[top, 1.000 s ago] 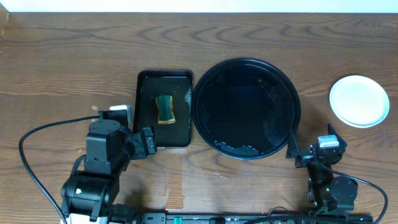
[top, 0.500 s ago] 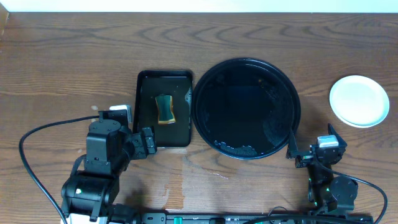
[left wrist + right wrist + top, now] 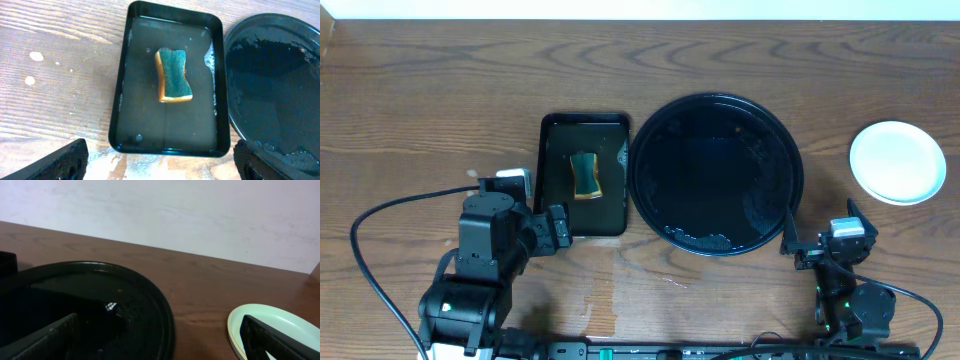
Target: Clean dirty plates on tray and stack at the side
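Observation:
The large round black tray [image 3: 716, 102] lies mid-table with no plate on it, only wet spots; it also shows in the left wrist view [image 3: 270, 75] and the right wrist view [image 3: 150, 300]. The plates [image 3: 897, 161] sit stacked on the table at the far right. In the right wrist view [image 3: 270, 325] a pale mint plate is on top, with a yellowish rim under it. My left gripper [image 3: 540, 215] [image 3: 160, 167] is open and empty at the near end of the small tray. My right gripper [image 3: 820, 228] [image 3: 160, 340] is open and empty, above the table by the near right edge of the round tray.
A small rectangular black tray [image 3: 542, 170] [image 3: 117, 100] holds shallow water and a green-and-yellow sponge [image 3: 585, 175] [image 3: 173, 75], left of the round tray. Wet smears mark the wood near the front edge. A wall stands behind the table.

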